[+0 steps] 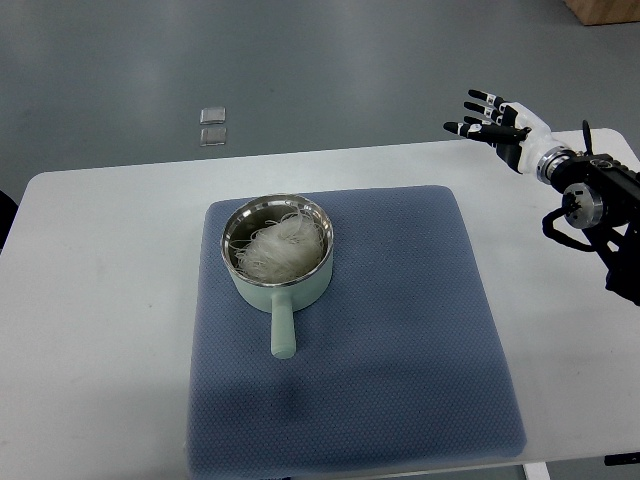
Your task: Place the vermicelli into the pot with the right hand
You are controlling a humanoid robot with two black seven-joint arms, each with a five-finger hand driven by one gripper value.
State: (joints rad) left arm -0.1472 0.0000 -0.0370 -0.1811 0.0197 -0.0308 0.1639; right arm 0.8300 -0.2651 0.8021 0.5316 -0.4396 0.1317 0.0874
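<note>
A pale green pot (280, 290) with a steel inside stands on the blue mat (400, 330), its handle pointing toward me. A white bundle of vermicelli (278, 248) lies inside the pot. My right hand (492, 118) is raised over the table's far right corner, well away from the pot, with fingers spread and holding nothing. The left arm does not show.
The blue mat lies on a white table (100, 300). Two small clear squares (212, 126) lie on the grey floor beyond the table's far edge. A brown box corner (605, 10) shows at the top right.
</note>
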